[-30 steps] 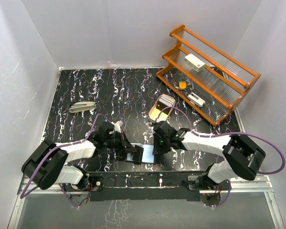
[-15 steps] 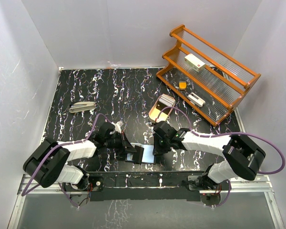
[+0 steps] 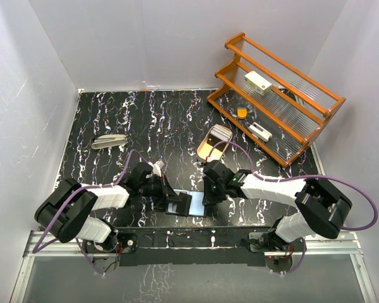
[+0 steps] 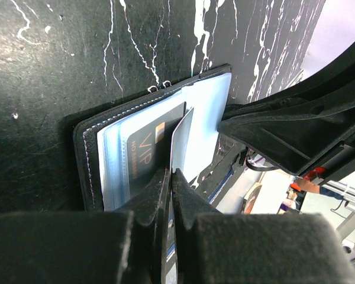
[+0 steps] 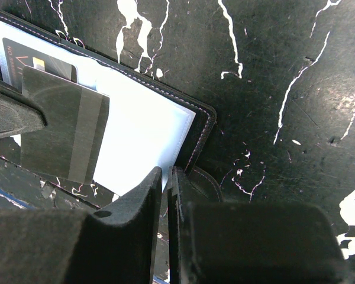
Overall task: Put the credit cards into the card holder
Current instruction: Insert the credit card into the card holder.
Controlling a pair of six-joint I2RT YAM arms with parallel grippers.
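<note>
— What's the setting?
— White walls [image 3: 145, 38] around a black, white-veined marble worktop [image 3: 177, 120].
— And the black bifold card holder [image 5: 148, 118]?
— It lies open and flat between the two hands, pale blue inner faces up. Its long axis runs from one hand to the other. The right hand [image 5: 165, 173] is clamped on the edge nearest it.
— The card?
— The left hand [image 4: 170, 174] pinches one long side of a thin black credit card [image 4: 181, 142]. The card is held at a slant, its long axis running across the fingertips over the holder.
</note>
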